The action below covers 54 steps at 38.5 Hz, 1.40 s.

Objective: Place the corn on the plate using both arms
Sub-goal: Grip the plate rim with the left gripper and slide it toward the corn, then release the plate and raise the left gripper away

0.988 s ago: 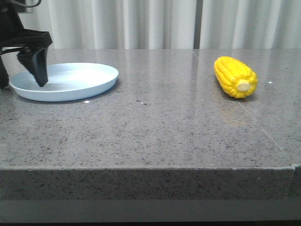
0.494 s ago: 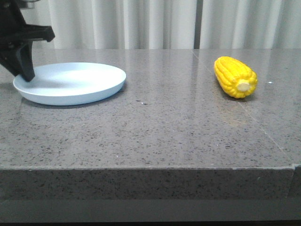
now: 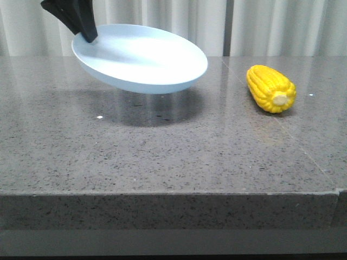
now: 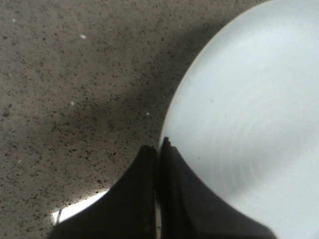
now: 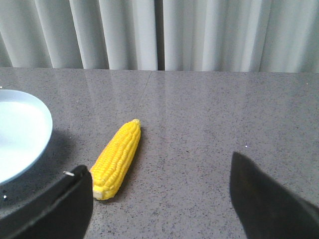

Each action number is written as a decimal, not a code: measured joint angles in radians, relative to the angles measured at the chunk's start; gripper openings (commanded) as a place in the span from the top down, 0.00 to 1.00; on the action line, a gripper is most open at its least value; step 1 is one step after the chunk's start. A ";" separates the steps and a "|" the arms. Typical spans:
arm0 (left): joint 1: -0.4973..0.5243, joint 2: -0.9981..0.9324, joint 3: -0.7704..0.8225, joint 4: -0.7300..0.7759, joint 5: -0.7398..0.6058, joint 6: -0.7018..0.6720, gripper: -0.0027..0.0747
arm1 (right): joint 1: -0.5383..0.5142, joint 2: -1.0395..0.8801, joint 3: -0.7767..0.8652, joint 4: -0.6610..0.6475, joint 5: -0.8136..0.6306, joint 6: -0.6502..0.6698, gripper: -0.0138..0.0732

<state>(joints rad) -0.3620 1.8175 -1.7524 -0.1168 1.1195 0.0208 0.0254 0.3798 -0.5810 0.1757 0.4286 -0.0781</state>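
The pale blue plate (image 3: 142, 58) hangs tilted above the table, left of centre. My left gripper (image 3: 88, 37) is shut on its left rim; in the left wrist view the fingers (image 4: 158, 149) pinch the plate's edge (image 4: 239, 119). The yellow corn (image 3: 271, 88) lies on the table at the right, its cream stub end toward the front. My right gripper (image 5: 162, 174) is open and empty, its fingers wide apart, with the corn (image 5: 117, 158) lying just ahead of its left finger. The right arm is out of the front view.
The grey speckled stone table (image 3: 173, 146) has its front edge near the bottom of the front view. White curtains (image 3: 179, 21) hang behind. The plate's shadow falls on the table beneath it.
My left gripper has lifted the plate off the table and carried it up and to the right, toward the corn. The corn has not moved.
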 measured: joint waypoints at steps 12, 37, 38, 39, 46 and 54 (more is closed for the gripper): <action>0.000 0.110 0.000 -0.035 0.003 0.000 0.96 | 0.000 0.000 0.000 0.000 0.000 0.000 0.16; 0.081 -0.002 -0.043 0.055 0.107 -0.002 0.67 | 0.000 0.000 0.000 0.000 0.000 0.000 0.16; 0.097 -0.014 -0.043 0.067 0.112 -0.007 0.72 | 0.000 0.000 0.000 0.000 0.000 0.000 0.16; 0.109 -0.026 -0.043 0.084 0.116 -0.014 0.76 | 0.000 0.000 0.000 0.000 0.000 0.000 0.16; 0.173 -0.100 -0.007 0.180 0.127 -0.057 0.99 | 0.000 0.000 0.000 0.000 0.000 0.000 0.16; 0.181 -0.209 0.094 0.282 0.131 -0.112 0.99 | 0.000 0.000 0.000 0.000 0.000 0.000 0.16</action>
<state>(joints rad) -0.1812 1.6084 -1.6586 0.1656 1.2504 -0.0915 0.0254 0.3798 -0.5810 0.1757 0.4286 -0.0781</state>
